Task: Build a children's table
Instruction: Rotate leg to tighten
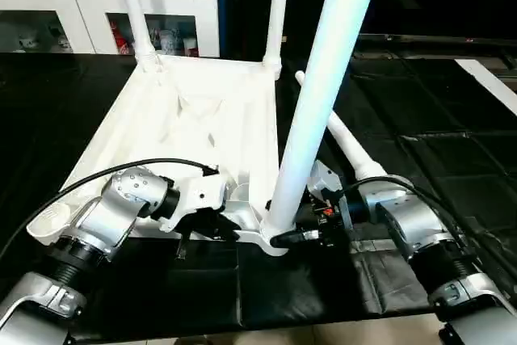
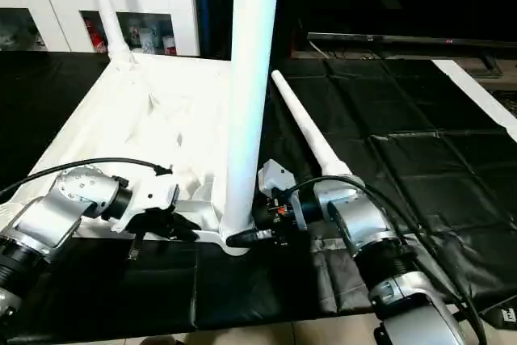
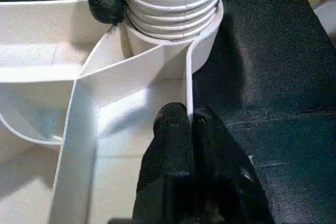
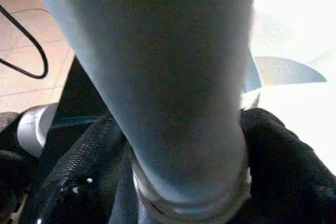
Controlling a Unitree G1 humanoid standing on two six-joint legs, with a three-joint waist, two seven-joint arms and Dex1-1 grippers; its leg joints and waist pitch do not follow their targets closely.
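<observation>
You have the white plastic children's table top (image 1: 202, 119) lying upside down on the black quilted mat (image 1: 436, 143), its ribbed underside facing up: thin, smooth, glossy ribs cross it and meet at round corner sockets. Two long, tapered white tubular legs (image 1: 133, 6) already stand in the far corner sockets, in front of the white glass-door cabinet (image 1: 97, 14). A third tapered leg (image 1: 323, 94) stands upright in the near right socket (image 3: 173, 40), where its ridged, ring-shaped collar sits at the socket's mouth. A fourth white leg (image 2: 311, 135) lies flat on the mat just beside the top's right edge, pointing away from you. Your left gripper (image 3: 190, 129) has its two black, matte fingers pressed together, their tips against the thin upright rib just beside that socket. Your right gripper (image 4: 184, 182) sits at the base of the upright leg with one black finger (image 4: 283, 150) on either side of the tube, close around it; whether they are actually clamping it you cannot tell. The near edge of the top lies close to the front edge of the mat, with pale floor (image 1: 323, 333) beyond it, so room is tight there. To the right of the lying leg, the mat is open and flat.
</observation>
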